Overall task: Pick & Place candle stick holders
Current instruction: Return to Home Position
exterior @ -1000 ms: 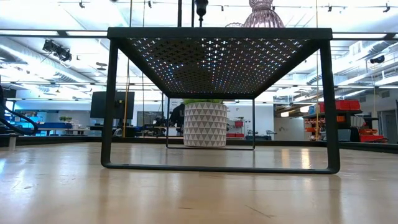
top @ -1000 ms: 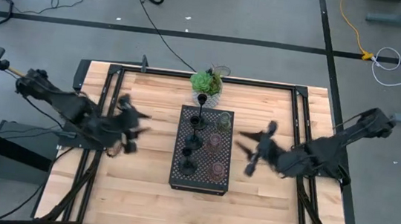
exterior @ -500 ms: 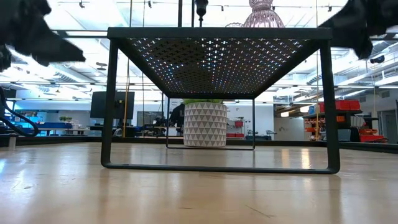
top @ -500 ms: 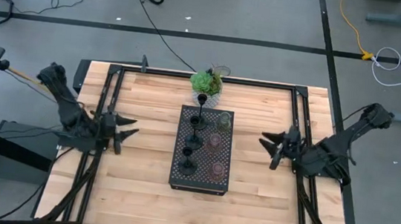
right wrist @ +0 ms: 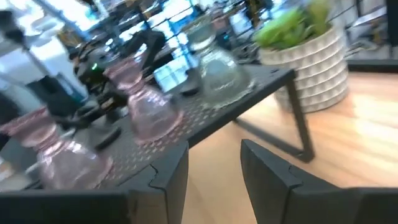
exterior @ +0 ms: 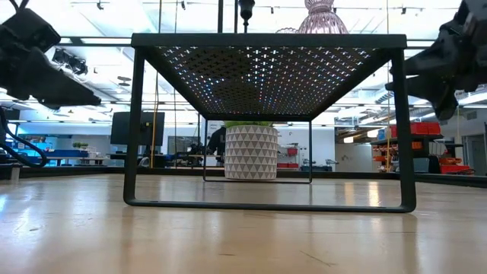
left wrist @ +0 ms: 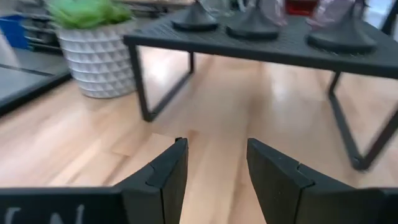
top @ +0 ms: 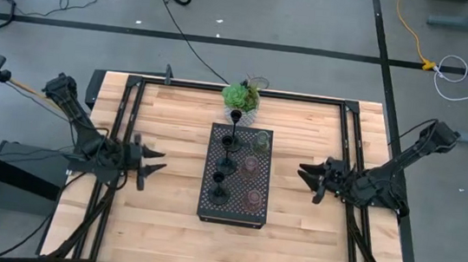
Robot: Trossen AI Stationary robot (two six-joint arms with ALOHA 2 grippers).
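Left gripper and right gripper hang released, flanking the black shelf of candle stick holders; left gripper's lettering unreadable.

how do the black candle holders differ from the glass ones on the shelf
The black candle holders are opaque, with thin stems on round bases. The glass ones are short and see-through, two pinkish and one clear. The black row stands along the robot's left side of the shelf, and the glass row along its right side. Shared: there are three of each, all upright in a line on the shelf.
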